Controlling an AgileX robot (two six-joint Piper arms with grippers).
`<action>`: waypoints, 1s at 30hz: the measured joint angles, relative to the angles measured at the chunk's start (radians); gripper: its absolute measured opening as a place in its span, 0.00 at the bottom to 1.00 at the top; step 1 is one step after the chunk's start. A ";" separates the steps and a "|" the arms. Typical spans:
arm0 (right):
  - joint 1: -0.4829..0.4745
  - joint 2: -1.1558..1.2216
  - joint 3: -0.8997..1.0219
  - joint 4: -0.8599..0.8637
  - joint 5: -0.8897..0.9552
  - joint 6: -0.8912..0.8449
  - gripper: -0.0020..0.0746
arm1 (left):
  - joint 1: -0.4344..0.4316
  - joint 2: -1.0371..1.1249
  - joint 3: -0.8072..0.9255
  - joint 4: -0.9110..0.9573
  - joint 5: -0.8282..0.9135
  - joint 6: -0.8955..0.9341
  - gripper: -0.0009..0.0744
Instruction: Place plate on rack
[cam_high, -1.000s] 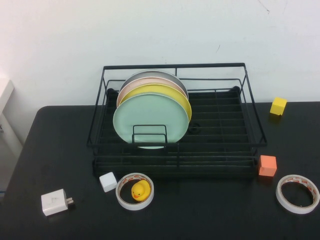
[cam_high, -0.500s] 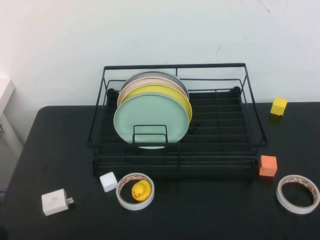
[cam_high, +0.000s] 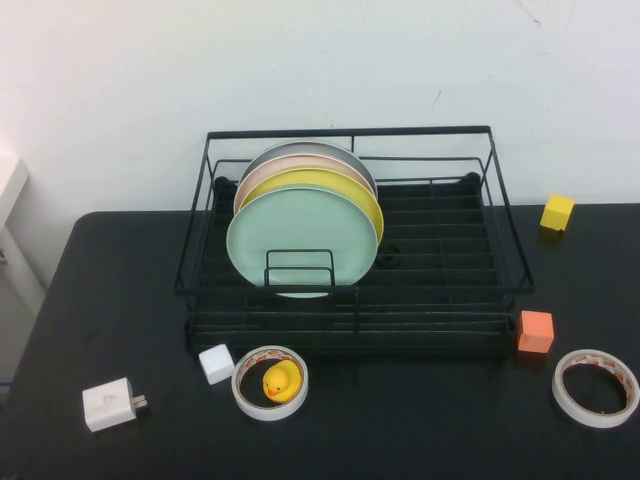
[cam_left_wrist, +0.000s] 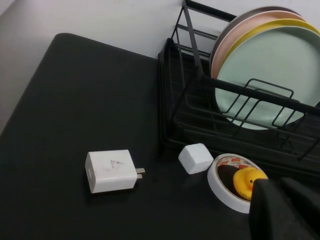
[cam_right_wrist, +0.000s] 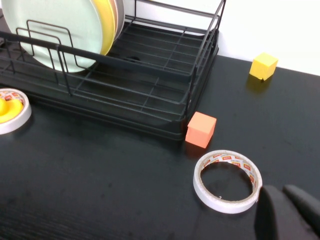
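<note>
The pale mint-green plate (cam_high: 300, 232) stands upright in the left part of the black wire rack (cam_high: 430, 290), behind the small wire loop divider (cam_high: 299, 268). It is the front plate of a stack, with yellow, pink and grey plates behind it. It also shows in the left wrist view (cam_left_wrist: 265, 75) and the right wrist view (cam_right_wrist: 50, 27). Neither gripper shows in the high view. My left gripper (cam_left_wrist: 278, 184) hangs over the table's front left, fingers together and empty. My right gripper (cam_right_wrist: 281, 192) hangs over the front right, fingers together and empty.
In front of the rack lie a white charger (cam_high: 109, 404), a white cube (cam_high: 216, 363) and a tape roll with a yellow duck (cam_high: 281, 381) inside. At the right are an orange cube (cam_high: 535, 331), a tape roll (cam_high: 595, 387) and a yellow cube (cam_high: 557, 212).
</note>
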 joint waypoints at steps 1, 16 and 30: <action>0.000 0.000 0.000 0.000 0.000 0.000 0.02 | 0.000 0.000 0.000 0.002 0.000 0.000 0.01; 0.000 0.000 0.000 0.000 0.001 0.000 0.02 | 0.001 -0.002 -0.002 0.115 0.000 0.015 0.01; 0.000 0.000 0.000 0.000 0.001 0.000 0.02 | 0.001 -0.002 -0.002 0.209 0.002 -0.012 0.01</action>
